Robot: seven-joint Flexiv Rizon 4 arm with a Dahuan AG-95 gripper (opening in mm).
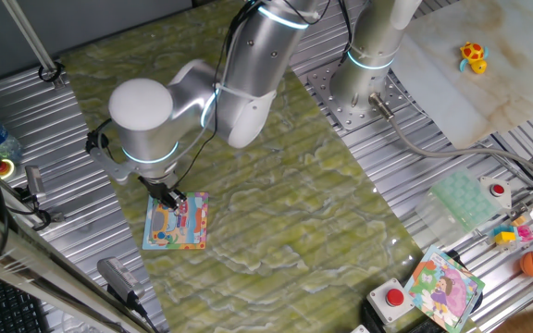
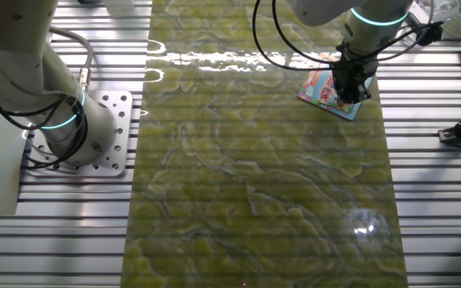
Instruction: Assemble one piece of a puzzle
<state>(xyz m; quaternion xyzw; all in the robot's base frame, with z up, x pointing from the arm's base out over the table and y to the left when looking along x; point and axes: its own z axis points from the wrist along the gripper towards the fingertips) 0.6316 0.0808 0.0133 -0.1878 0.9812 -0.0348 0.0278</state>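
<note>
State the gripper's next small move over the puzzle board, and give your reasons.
Probably a short straight descent, then release: the gripper already sits low over the upper edge of the puzzle. The piece itself is too small to make out.

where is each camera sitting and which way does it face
One fixed view: high above one side of the table, looking down across the green mat; shows the arm's silver links, its base and the gripper over the puzzle.
The other fixed view: overhead from the opposite side, looking along the mat; shows the arm's base at left, its wrist and the gripper at top right.
Shared: the mat, the puzzle, the gripper, the arm's base.
</note>
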